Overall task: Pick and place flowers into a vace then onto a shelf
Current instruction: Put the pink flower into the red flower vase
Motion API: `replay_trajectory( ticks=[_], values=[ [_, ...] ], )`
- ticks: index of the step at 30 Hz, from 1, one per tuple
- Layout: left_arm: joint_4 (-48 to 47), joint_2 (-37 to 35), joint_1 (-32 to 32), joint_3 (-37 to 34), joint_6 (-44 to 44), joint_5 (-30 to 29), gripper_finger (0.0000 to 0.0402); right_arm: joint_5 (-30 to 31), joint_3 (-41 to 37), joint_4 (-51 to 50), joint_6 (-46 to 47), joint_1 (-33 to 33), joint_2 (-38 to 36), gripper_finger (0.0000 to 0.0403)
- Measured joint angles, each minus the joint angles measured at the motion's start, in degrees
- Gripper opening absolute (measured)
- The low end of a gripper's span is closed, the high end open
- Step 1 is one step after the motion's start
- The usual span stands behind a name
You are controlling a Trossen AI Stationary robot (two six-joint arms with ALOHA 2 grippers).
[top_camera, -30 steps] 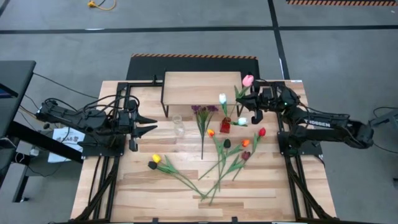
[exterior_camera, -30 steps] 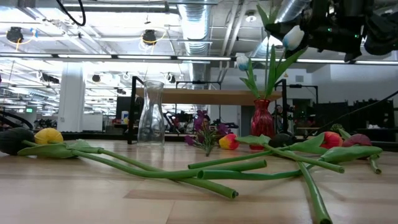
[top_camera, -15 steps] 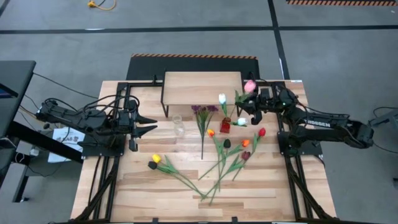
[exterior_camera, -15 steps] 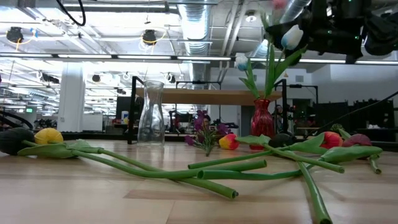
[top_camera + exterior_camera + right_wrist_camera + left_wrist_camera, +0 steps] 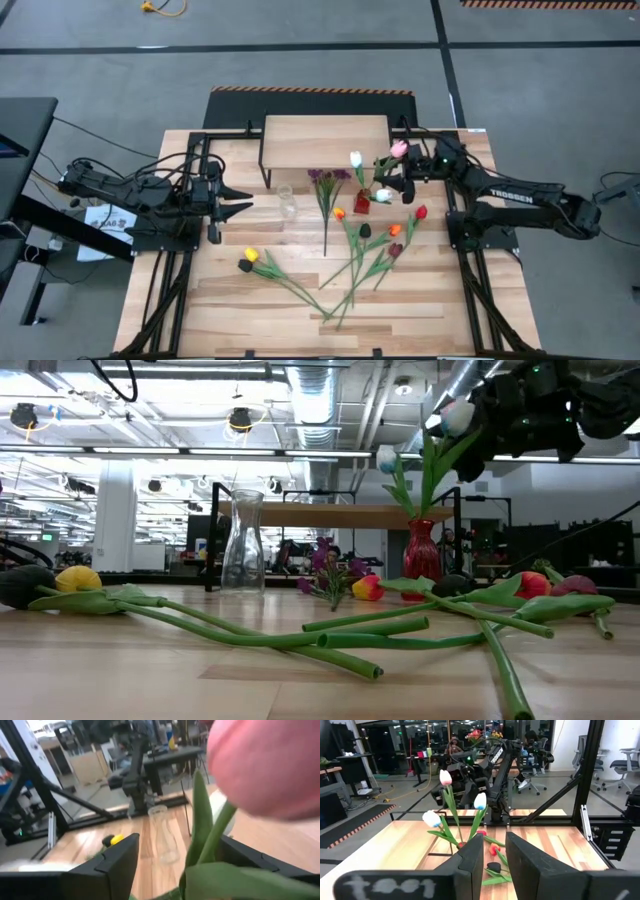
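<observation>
Three tulips stand in the small red vase [image 5: 362, 203], their stems running upward from its neck and fanning apart: a pink tulip [image 5: 399, 149] leans toward the right arm, a white tulip [image 5: 356, 158] leans toward the shelf [image 5: 325, 141], and a pale bluish-white tulip [image 5: 384, 195] tilts low to the right. In the low view the red vase [image 5: 421, 548] stands upright with the green stems rising above it.

The right jaws [image 5: 408, 178] sit just beside the vase on its right, spread apart, with the pink tulip's stem running between the two fingers; the right wrist view shows the pink head [image 5: 260, 765] close up and a gap on each side of the stem, so nothing is pinched.

More loose tulips [image 5: 365, 250] lie flat on the worktop [image 5: 230, 300], stems mostly converging toward the near middle, heads pointing outward. A yellow tulip [image 5: 251, 255] and a dark one [image 5: 244, 266] lie toward the left, and a purple sprig [image 5: 326, 180] lies with its stem along the worktop's depth.

An empty clear glass vase [image 5: 287, 201] stands left of the red one, well apart. The shelf stands at the far edge, its top bare. The left jaws [image 5: 240, 198] hover near the left edge, narrowly parted and holding nothing.
</observation>
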Motion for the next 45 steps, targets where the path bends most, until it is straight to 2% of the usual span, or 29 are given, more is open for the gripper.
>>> replay_trajectory(
  ticks=[5, 12, 23, 29, 45],
  values=[
    [0.0, 0.0, 0.0, 0.0, -0.4, 0.6, 0.0073, 0.5, 3.1, -8.7, -3.4, 0.0, 0.0, 0.0245],
    [-0.1, 0.0, 0.0, 0.0, -0.6, 0.6, 0.0073, 0.7, 5.4, -14.1, -5.2, 0.0, -0.9, 0.0245],
    [-0.1, 0.0, 0.0, 0.0, -0.6, 0.6, 0.0073, 0.8, 5.9, -25.6, -5.2, 0.0, -9.0, 0.0244],
    [-0.1, 0.0, 0.0, 0.0, -0.6, 0.6, 0.0073, 5.3, 5.9, -32.5, -5.2, 0.8, -12.2, 0.0244],
    [0.0, 0.0, 0.0, 0.0, -0.6, 0.6, 0.0073, 5.4, 6.0, -36.6, -5.4, 4.7, -12.3, 0.0244]
  ],
)
